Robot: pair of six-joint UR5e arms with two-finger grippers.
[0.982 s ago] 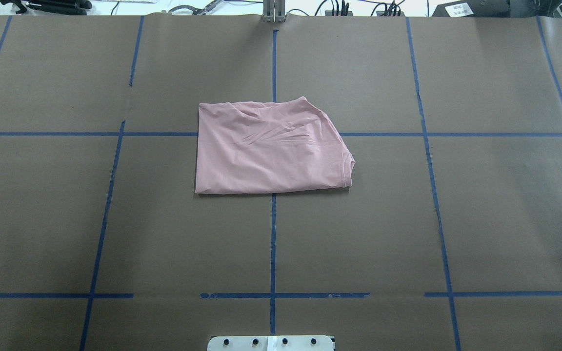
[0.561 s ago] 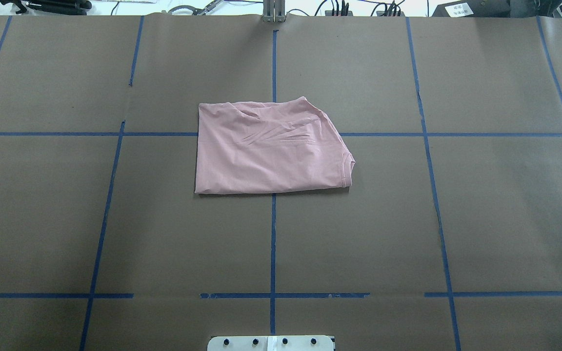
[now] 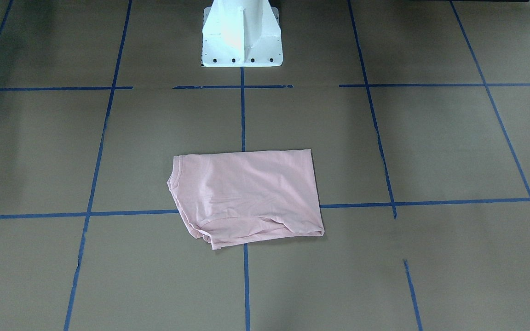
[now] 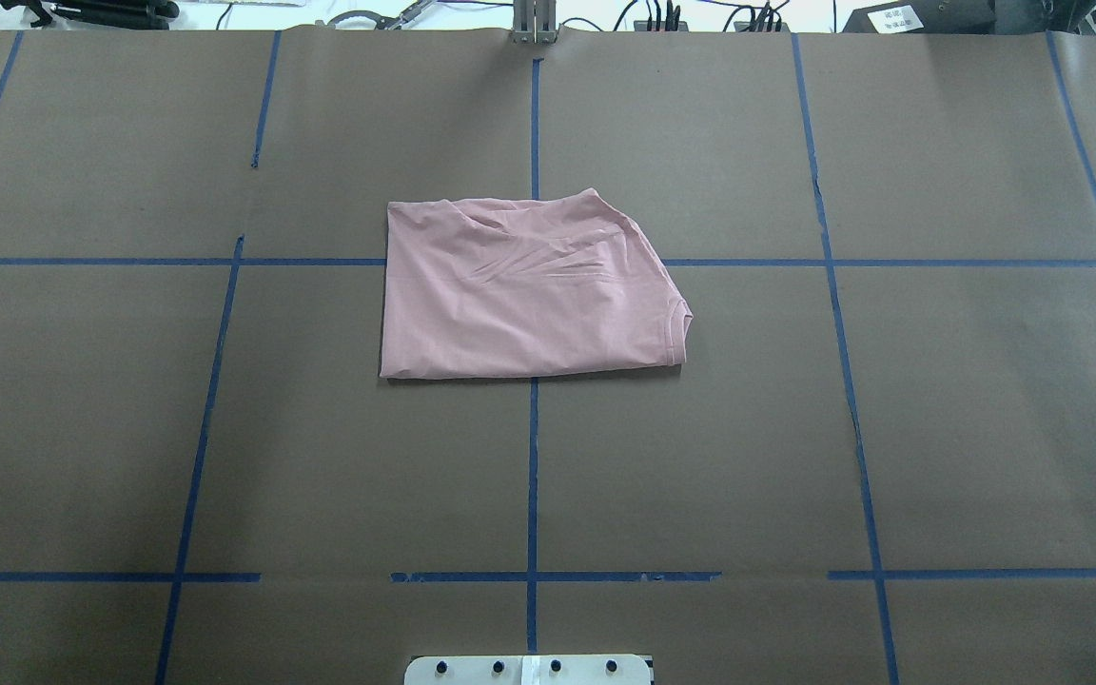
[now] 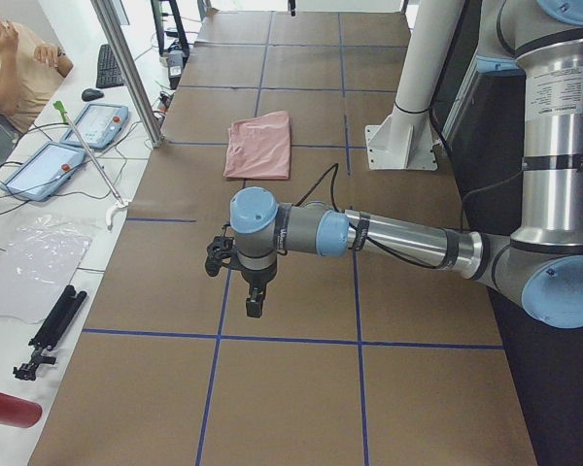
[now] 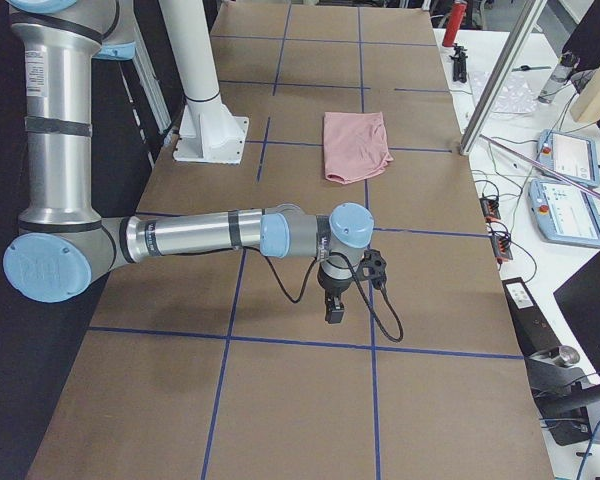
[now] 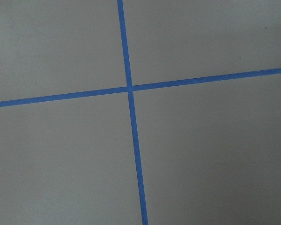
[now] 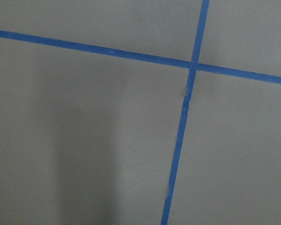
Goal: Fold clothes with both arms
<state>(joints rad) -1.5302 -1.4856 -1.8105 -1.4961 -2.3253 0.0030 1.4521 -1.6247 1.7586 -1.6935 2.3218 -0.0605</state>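
Note:
The pale pink T-shirt (image 4: 519, 295) lies folded into a rough rectangle at the middle of the brown table; it also shows in the front view (image 3: 246, 193) and both side views (image 5: 260, 144) (image 6: 355, 145). Its ribbed collar (image 4: 676, 328) points to my right. The print is hidden. My left arm reaches out over the table's left end, its gripper (image 5: 255, 299) hanging above bare paper far from the shirt. My right gripper (image 6: 333, 308) hangs likewise over the right end. I cannot tell whether either is open or shut. Both wrist views show only tape lines.
Blue tape lines (image 4: 533, 476) grid the brown paper. The white pedestal base (image 3: 241, 41) stands at the robot's edge. A metal post (image 5: 131, 73) and control tablets (image 5: 87, 126) stand beyond the far edge, where a person (image 5: 10, 58) sits.

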